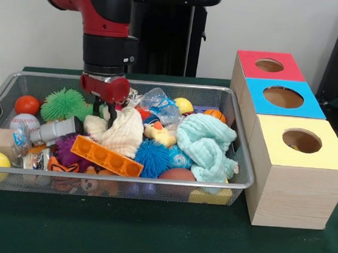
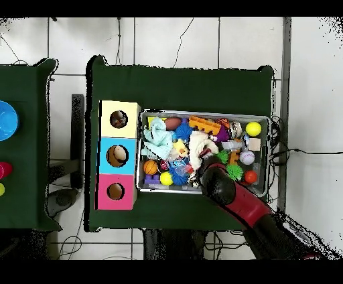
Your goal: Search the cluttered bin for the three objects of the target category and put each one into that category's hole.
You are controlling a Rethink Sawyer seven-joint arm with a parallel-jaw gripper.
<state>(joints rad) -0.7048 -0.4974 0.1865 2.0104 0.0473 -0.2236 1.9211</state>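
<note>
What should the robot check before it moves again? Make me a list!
1. Gripper is down inside the bin: ok.
2. Gripper is over a frilly fabric ball: not ok; it sits at the cream cloth.
3. A frilly fabric ball is in plain sight: cannot tell; clutter covers a lot.
4. Yellow box's hole is open on top: ok.
5. Gripper holds something: cannot tell.
6. Mint cloth may hide toys underneath: cannot tell.
</note>
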